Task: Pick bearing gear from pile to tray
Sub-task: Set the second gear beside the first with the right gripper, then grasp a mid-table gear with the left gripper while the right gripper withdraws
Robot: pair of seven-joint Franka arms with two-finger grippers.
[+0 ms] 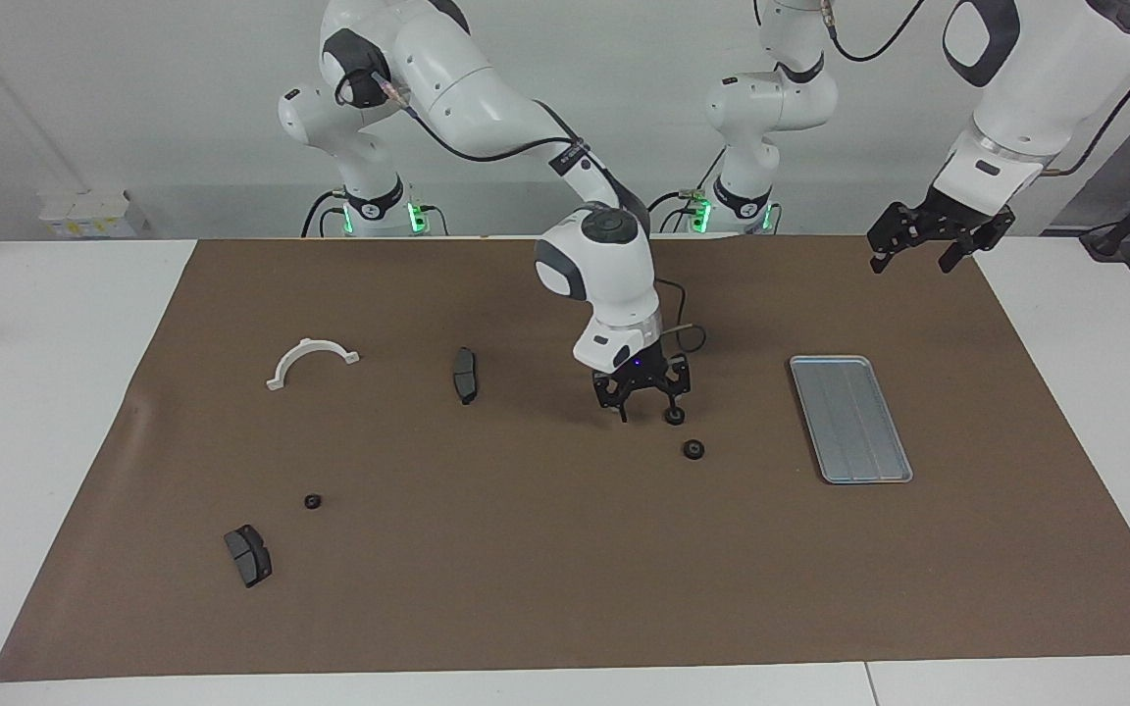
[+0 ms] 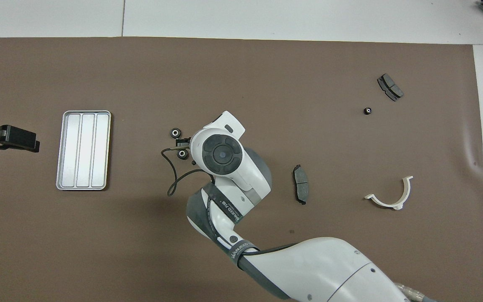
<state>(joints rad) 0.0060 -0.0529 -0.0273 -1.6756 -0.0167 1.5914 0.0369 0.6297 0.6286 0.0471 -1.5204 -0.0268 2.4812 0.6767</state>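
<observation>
Three small black bearing gears sit on the brown mat. One gear [image 1: 673, 416] is right under the right gripper [image 1: 645, 412], a second gear [image 1: 693, 449] lies just beside it, a little farther from the robots, and a third gear [image 1: 311, 501] sits alone toward the right arm's end of the table. The right gripper is down low at the mat, fingers spread, with the first gear at one fingertip. Whether that gear is pinched I cannot tell, but my read is the grasp is only now being lined up.

The tray [image 1: 849, 417] waits bare toward the left arm's end, silver-grey metal, low rim, lengthwise ridges, likely to stop round parts rolling off. The left gripper [image 1: 923, 240] hangs in the air, open and empty, over the mat beside the tray; that arm just waits.

Other parts stay out of it: two dark brake pads, one [image 1: 465, 374] curved and slim, one [image 1: 247, 554] blocky, and a white plastic half-ring clamp [image 1: 311, 359].
</observation>
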